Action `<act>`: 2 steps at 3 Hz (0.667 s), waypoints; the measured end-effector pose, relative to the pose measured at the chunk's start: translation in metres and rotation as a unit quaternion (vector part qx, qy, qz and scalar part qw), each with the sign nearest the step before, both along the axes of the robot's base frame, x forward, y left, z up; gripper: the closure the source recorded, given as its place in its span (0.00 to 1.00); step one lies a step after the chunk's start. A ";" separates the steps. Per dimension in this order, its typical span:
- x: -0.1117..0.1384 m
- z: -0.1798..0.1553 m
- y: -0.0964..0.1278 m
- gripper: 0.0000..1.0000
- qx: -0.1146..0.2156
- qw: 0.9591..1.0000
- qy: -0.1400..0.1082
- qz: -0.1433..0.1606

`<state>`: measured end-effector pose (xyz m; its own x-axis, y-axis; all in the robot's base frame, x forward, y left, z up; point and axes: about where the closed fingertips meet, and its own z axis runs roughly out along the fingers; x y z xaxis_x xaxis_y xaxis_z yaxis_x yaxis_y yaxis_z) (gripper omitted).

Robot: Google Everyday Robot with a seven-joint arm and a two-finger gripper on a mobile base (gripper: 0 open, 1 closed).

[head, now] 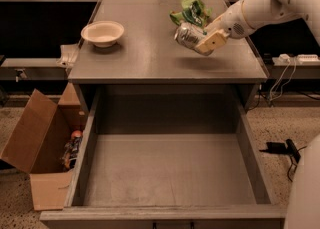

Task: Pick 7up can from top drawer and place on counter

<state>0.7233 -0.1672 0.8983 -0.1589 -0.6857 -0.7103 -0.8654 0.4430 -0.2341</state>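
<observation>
There is one can (186,35), one bowl (102,32), one green bag (191,10), one drawer (170,173) and one cardboard box (32,145). The can is tipped on its side in the air, just above the right front part of the counter (145,60). The gripper (199,39) is there too. Its fingers (214,41) squeeze the can, one on each side. The bowl sits on the counter's left back part. The bag lies at the counter's back, just behind the can. The drawer is pulled open below the counter's front. The box stands on the speckled floor, left of the counter.
</observation>
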 end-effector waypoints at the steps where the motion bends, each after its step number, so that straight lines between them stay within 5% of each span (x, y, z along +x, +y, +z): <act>1: 0.011 -0.011 0.004 1.00 -0.009 1.000 0.024 -0.008; 2: 0.017 -0.019 0.010 0.83 -0.014 0.999 0.041 -0.006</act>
<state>0.7398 -0.1575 0.8791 -0.2242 -0.7025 -0.6754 -0.8771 0.4476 -0.1744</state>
